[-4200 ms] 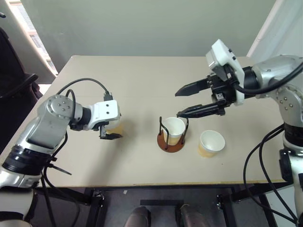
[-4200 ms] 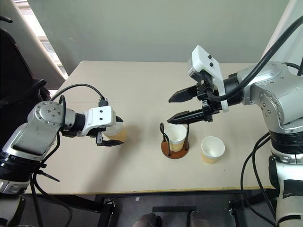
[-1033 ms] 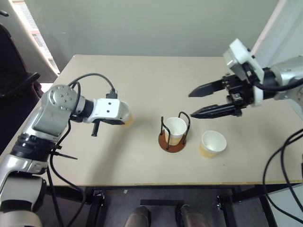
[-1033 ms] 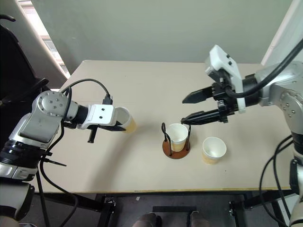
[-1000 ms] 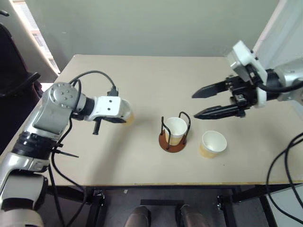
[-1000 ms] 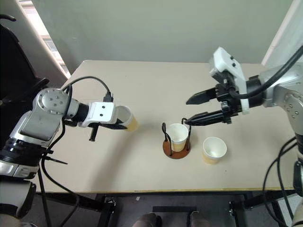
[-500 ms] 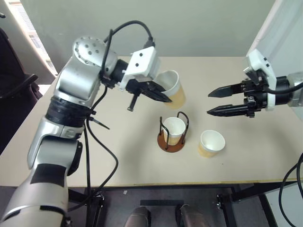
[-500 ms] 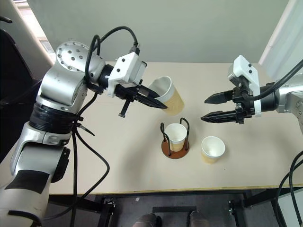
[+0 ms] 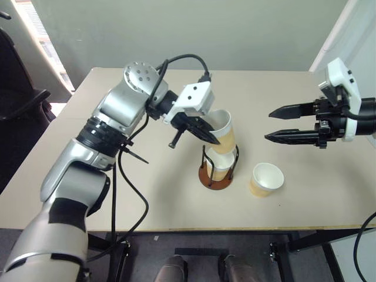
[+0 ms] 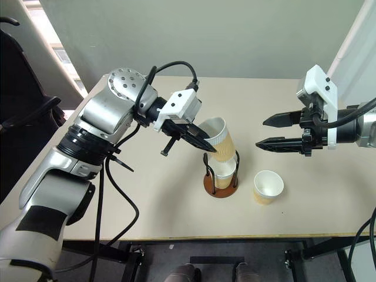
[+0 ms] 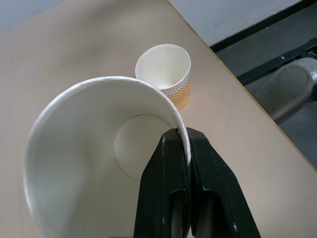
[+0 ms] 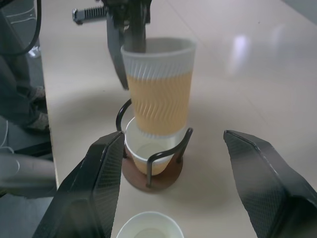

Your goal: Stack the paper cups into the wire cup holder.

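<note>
Fingers [image 11: 171,188] of the left gripper [image 10: 200,143] pinch a second paper cup's [image 10: 220,140] rim over the cup [image 10: 222,171] already in the wire cup holder [image 10: 220,185], the right gripper [image 10: 264,132] spread empty, third cup [image 10: 265,186] waiting on the table [image 10: 176,205].

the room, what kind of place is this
Probably a robot lab or test room rather than a home: a bare tan table against a plain grey wall, a dark office chair at the side, and just paper cups and a wire cup holder laid out.
</note>
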Robot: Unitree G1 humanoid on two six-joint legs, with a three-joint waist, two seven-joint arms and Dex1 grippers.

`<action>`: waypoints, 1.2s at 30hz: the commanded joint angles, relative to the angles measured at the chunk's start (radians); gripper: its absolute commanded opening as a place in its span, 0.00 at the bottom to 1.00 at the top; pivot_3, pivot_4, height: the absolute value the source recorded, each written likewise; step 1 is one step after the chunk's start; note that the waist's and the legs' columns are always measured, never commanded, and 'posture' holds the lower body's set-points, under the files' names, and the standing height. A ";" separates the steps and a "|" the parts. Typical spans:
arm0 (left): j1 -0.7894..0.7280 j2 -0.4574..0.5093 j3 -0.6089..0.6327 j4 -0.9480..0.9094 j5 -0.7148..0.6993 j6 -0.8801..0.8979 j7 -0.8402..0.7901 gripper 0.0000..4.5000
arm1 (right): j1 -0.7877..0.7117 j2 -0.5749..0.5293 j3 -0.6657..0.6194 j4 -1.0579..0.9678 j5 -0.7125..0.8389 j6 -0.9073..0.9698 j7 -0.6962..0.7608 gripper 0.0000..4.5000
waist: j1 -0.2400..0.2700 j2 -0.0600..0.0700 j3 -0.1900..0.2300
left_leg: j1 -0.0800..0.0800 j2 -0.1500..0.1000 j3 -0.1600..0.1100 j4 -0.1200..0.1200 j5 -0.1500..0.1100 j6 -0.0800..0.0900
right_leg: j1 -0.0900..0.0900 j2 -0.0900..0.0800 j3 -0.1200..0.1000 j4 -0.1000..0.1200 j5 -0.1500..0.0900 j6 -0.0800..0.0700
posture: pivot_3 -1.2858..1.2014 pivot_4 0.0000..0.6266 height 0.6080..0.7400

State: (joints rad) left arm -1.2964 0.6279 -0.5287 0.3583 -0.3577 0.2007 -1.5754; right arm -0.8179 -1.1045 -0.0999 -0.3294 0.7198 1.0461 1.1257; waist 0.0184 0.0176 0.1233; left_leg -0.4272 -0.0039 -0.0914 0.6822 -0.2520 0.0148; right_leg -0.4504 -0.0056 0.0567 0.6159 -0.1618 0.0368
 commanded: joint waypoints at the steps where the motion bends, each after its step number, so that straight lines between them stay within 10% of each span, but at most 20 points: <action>1: -0.032 -0.006 -0.010 0.007 0.003 -0.045 -0.039 0.01 | -0.001 -0.013 -0.051 -0.038 0.032 0.010 -0.025 0.74 | 0.001 0.000 0.000 | 0.000 0.000 0.000 0.000 0.000 0.000 | 0.000 0.000 0.000 -0.001 0.000 0.001 | 0.52 0.24 1.00; 26: -0.036 -0.087 -0.122 0.110 0.088 -0.197 -0.039 0.01 | 0.194 -0.165 -0.324 -0.190 0.257 0.158 -0.124 0.74 | 0.013 0.000 0.000 | -0.003 -0.001 0.001 0.002 -0.002 0.002 | 0.001 -0.001 0.001 -0.005 0.000 0.006 | 0.52 0.24 1.00; 36: -0.042 -0.154 -0.037 0.141 0.082 -0.140 -0.039 0.68 | 0.230 -0.180 -0.328 -0.194 0.272 0.131 -0.156 0.74 | 0.013 0.000 0.000 | -0.004 -0.002 0.002 0.004 -0.003 0.003 | 0.002 -0.002 0.001 -0.006 0.000 0.010 | 0.52 0.24 1.00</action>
State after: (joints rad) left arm -1.3080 0.4762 -0.6215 0.5105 -0.2588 0.0401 -1.5779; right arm -0.5834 -1.2650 -0.3888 -0.5152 0.9851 1.1964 0.9807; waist 0.0318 0.0178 0.1232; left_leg -0.4312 -0.0061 -0.0895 0.6860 -0.2546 0.0179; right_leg -0.4489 -0.0072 0.0583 0.6100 -0.1623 0.0469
